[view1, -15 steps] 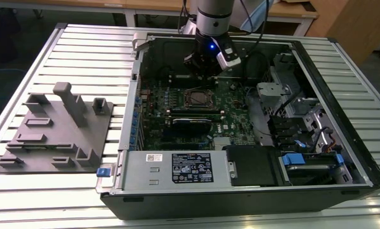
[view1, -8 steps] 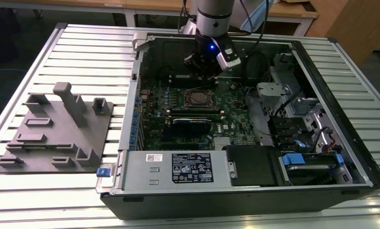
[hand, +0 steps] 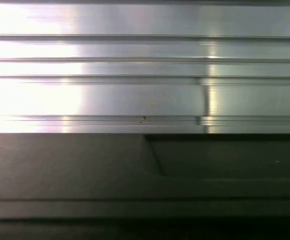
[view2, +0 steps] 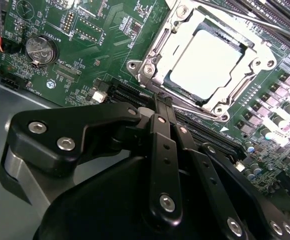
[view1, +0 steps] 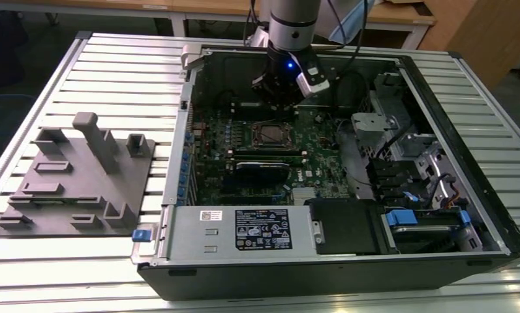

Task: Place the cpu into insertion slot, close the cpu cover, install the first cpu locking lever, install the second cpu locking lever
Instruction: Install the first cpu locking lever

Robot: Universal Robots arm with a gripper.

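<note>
**Gripper poised at the socket, cpu seated**

In the exterior view we see the black two-fingered gripper (view1: 280,101) reaching down into the open black tower computer case (view1: 468,215), which lies on a ribbed aluminium table (view1: 111,72). Directly below its jaws on the green motherboard (view1: 325,153) sits the square metal socket (view1: 267,134). A grey moulded fixture plate (view1: 72,179) lies well apart from the jaws, outside the case, and the grey labelled power supply box (view1: 242,229) sits at the case's near wall.

In the second wrist view we look along the gripper (view2: 163,102) from behind. Its black fingers (view2: 157,130) appear pressed together, the tips just short of the socket's nearest edge. Just beyond the jaws lies the flat square cpu (view2: 205,60) with its dull silver-grey top, seated in the socket. The thin silver metal cpu cover (view2: 157,47) lies flat around it, and the chip shows through its window. A round silver coin battery (view2: 40,50) sits on the board well off to one side of the jaws.

In the first wrist view we see the table's bright slats beside a flat black panel (hand: 85,170).
</note>
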